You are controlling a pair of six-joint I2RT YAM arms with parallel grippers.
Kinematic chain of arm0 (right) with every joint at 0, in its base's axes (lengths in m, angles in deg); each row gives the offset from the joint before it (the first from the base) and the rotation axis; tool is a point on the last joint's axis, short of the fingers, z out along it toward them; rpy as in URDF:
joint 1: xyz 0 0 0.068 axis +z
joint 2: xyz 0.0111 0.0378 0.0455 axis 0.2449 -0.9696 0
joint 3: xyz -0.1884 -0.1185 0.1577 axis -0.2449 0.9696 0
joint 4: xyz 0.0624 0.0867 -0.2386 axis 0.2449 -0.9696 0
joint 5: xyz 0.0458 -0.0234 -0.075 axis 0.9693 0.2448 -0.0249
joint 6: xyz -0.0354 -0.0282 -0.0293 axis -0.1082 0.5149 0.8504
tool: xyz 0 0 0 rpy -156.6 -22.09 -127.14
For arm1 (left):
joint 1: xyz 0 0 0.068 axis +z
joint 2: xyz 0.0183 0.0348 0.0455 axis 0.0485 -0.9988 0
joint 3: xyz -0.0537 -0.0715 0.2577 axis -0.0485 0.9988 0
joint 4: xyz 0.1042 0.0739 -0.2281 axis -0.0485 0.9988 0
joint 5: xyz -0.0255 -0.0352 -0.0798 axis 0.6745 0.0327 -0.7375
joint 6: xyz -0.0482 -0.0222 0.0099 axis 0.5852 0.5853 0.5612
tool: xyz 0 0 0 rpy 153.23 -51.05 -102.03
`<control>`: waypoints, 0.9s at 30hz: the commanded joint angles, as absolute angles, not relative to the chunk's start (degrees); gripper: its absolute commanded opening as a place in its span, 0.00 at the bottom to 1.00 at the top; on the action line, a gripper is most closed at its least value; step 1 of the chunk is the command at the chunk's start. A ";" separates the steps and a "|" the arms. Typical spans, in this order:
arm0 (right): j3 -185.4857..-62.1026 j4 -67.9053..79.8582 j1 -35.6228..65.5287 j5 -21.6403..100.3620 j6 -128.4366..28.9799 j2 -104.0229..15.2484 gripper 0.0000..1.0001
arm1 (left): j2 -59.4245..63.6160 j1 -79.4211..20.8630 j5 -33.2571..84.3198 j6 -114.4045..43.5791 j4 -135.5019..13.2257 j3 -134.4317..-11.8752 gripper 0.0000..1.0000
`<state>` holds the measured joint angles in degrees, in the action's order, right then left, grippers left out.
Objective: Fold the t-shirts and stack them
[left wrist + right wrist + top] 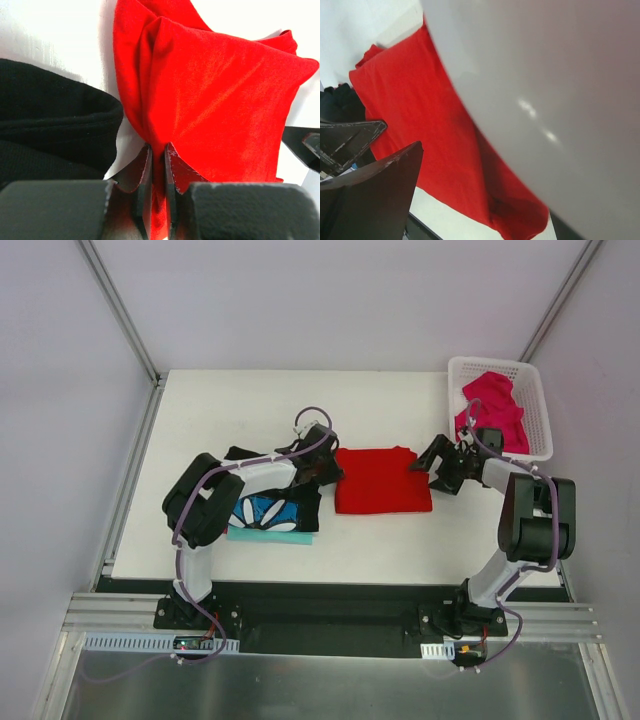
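The plain red t-shirt [382, 480] lies folded in a rectangle at the table's middle. My left gripper [330, 472] is at its left edge, shut on a pinched fold of the red cloth [220, 90], which runs up between the jaws of that gripper [158, 150]. My right gripper [435, 465] stands open at the shirt's right edge, over the red cloth [420, 110] with nothing held. The black flower-print t-shirt [275, 512] lies folded under my left arm; its black edge [50, 125] is just left of the red one. The magenta-pink t-shirt [492, 410] is bunched in the basket.
The white lattice basket [535, 410] stands at the table's back right corner, close behind my right arm. A teal sheet [270, 536] pokes out under the black shirt. White table [230, 410] surface shows behind and in front of the shirts.
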<state>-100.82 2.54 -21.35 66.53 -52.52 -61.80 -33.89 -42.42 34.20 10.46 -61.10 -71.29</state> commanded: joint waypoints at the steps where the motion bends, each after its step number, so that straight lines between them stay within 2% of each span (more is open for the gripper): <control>1: -99.57 -3.71 -18.13 64.33 -53.55 -59.99 0.99 | -29.73 -41.72 33.97 9.87 -60.35 -70.07 0.00; 16: -101.76 -8.43 -15.05 62.14 -52.24 -59.11 0.99 | -28.76 -41.63 33.97 10.14 -60.44 -69.01 0.00; 27: -106.43 -22.43 -11.63 43.60 -45.64 -50.41 0.99 | -27.44 -41.63 33.88 10.40 -60.70 -68.13 0.00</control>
<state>-104.04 -15.67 -13.49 51.95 -48.61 -54.29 -31.84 -42.40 34.20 10.52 -60.64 -69.32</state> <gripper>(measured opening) 0.990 0.078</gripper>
